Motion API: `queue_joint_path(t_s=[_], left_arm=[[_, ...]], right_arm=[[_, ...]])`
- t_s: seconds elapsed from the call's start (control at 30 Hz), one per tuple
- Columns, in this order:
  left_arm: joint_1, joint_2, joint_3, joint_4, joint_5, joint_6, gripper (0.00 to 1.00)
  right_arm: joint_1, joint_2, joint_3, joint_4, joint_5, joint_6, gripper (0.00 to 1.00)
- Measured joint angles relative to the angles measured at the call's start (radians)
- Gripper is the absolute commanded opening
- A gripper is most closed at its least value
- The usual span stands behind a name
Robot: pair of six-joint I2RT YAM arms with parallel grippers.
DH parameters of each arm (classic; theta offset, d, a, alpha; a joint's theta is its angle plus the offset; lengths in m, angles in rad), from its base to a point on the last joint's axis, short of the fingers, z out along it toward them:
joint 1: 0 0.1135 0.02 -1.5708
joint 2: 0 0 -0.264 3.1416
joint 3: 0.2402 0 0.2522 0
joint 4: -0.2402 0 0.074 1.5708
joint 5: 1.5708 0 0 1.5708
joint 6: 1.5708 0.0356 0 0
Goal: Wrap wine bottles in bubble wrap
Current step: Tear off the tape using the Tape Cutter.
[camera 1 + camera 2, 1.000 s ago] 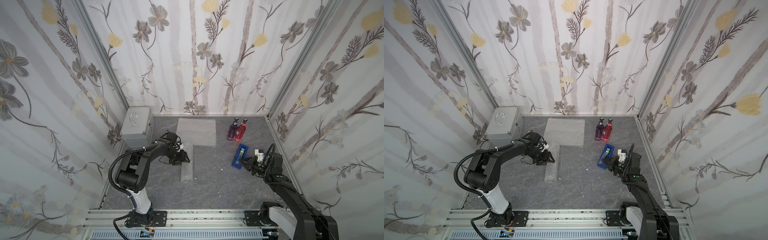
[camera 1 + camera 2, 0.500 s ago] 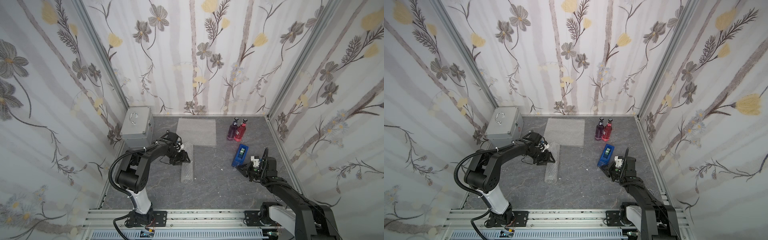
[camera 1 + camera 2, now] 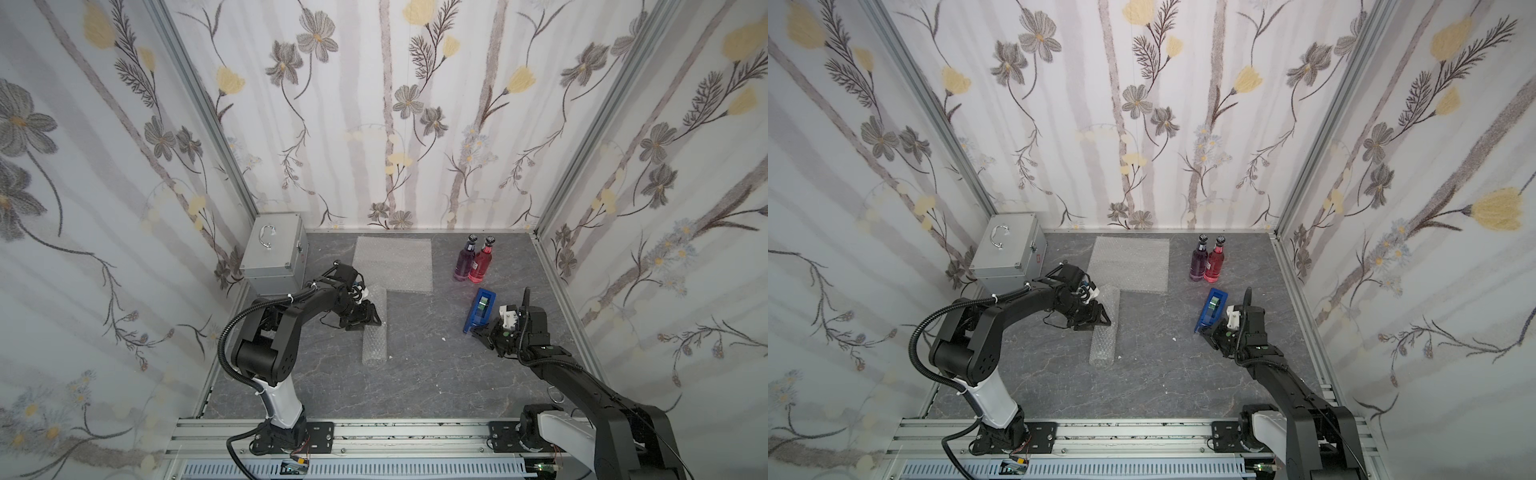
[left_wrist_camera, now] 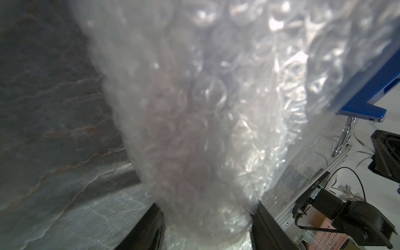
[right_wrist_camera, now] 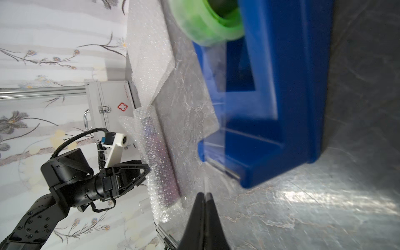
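Two wine bottles, one purple (image 3: 463,264) and one red-pink (image 3: 481,266), stand upright at the back right in both top views. A third, purple, lies rolled in bubble wrap (image 3: 374,343) (image 5: 159,166) mid-table. My left gripper (image 3: 371,322) (image 4: 207,208) is shut on this roll, one finger on each side. A flat bubble wrap sheet (image 3: 395,262) lies behind it. My right gripper (image 3: 473,331) (image 5: 204,194) is shut at the near end of the blue tape dispenser (image 3: 481,309). A clear strip of tape seems to run from the dispenser to its tips.
A silver metal case (image 3: 274,255) stands at the back left, close behind my left arm. The dispenser (image 5: 281,97) holds a green-cored tape roll (image 5: 205,23). Patterned walls close the table on three sides, and an aluminium rail runs along the front.
My right gripper has shifted slightly at the dispenser's near end and stays shut. My left arm and the wrapped roll have not moved.
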Motion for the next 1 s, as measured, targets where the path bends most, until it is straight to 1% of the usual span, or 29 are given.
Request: queue_joint_path(t_s=[0.1,0.17,0.23,0.27,0.37,0.43,0.63,0.8,0.87,0.9,0.93,1.0], left_arm=[[0.000,0.000,0.000,0.000,0.000,0.000,0.59],[0.000,0.000,0.000,0.000,0.000,0.000,0.59],[-0.001,0.000,0.000,0.000,-0.001,0.000,0.59],[-0.002,0.000,0.000,0.000,-0.001,0.000,0.59],[-0.002,-0.002,0.000,0.000,-0.003,0.000,0.59],[-0.002,-0.003,0.000,0.000,-0.003,0.000,0.59],[-0.003,-0.002,0.001,0.000,-0.003,0.000,0.59],[-0.003,0.000,0.002,0.000,-0.003,0.000,0.59],[-0.005,0.002,0.003,0.000,-0.003,0.000,0.59],[-0.005,0.002,0.003,0.000,-0.003,0.001,0.59],[-0.005,0.002,0.003,0.000,-0.003,0.001,0.59],[-0.006,0.002,0.003,0.000,-0.003,0.001,0.59]], right_arm=[[0.018,-0.004,-0.004,-0.002,0.031,-0.014,0.00],[0.019,0.059,-0.041,0.008,0.053,-0.027,0.00],[0.013,0.172,-0.055,0.011,0.090,-0.045,0.00],[0.019,0.187,-0.058,0.006,0.101,-0.052,0.00],[0.048,0.128,-0.058,-0.021,0.103,-0.052,0.00],[0.050,0.073,-0.033,-0.029,0.106,-0.052,0.00],[0.067,-0.027,0.006,-0.071,0.088,-0.053,0.00],[0.074,-0.068,-0.004,-0.103,0.073,-0.053,0.00],[0.075,-0.069,-0.003,-0.132,0.075,-0.065,0.25],[0.075,-0.072,0.000,-0.149,0.082,-0.071,0.40],[0.075,-0.080,0.003,-0.163,0.100,-0.082,0.51],[0.075,-0.095,0.005,-0.176,0.128,-0.108,0.62]])
